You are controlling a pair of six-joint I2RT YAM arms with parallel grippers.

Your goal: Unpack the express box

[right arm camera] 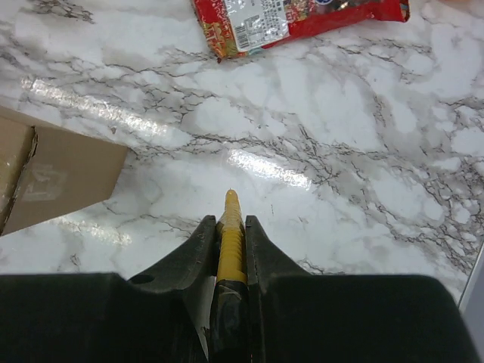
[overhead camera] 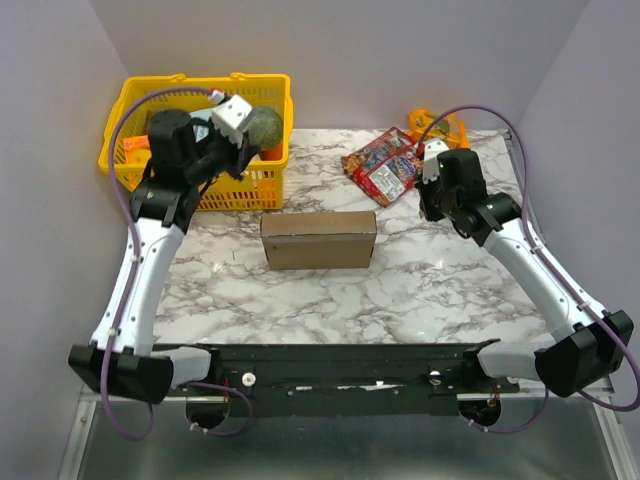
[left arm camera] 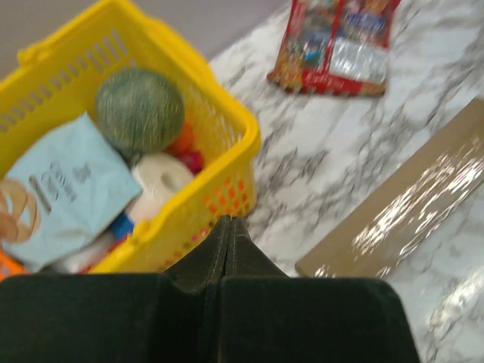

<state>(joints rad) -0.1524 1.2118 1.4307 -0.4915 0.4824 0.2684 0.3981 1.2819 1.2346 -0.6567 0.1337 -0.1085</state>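
Top view: express box (overhead camera: 318,238) flat at mid-tabletop, long side parallel to the near edge, lid down, untouched. Far-left corner: yellow basket (overhead camera: 200,130), left arm raised over its right side. Toward the far edge, right of centre: red snack pack (overhead camera: 382,165); far-right corner: orange packet (overhead camera: 438,125), behind the right arm. Left wrist: left gripper (left arm camera: 229,227) pinched fully closed, nothing between the fingers, tip in line with the basket's side wall. Inside the basket: green ball (left arm camera: 140,110), pale blue pouch (left arm camera: 64,189), white roll (left arm camera: 162,178). Box well apart to the right, top glossy under the lights. Right wrist: right gripper (right arm camera: 231,227) clamped on a thin yellow item (right arm camera: 231,246) seen edge-on, can't tell what. Hovers over bare marble, box corner off to the left, apart. Handling guess: light, stiff cardboard, slick top, likely to skid if pushed from one side. Best bet: pin the body with one claw, hook the lid's front flap edge with the other. Avoid pinching the flat top. Keep the yellow item in hand, may be a tool for opening the box.
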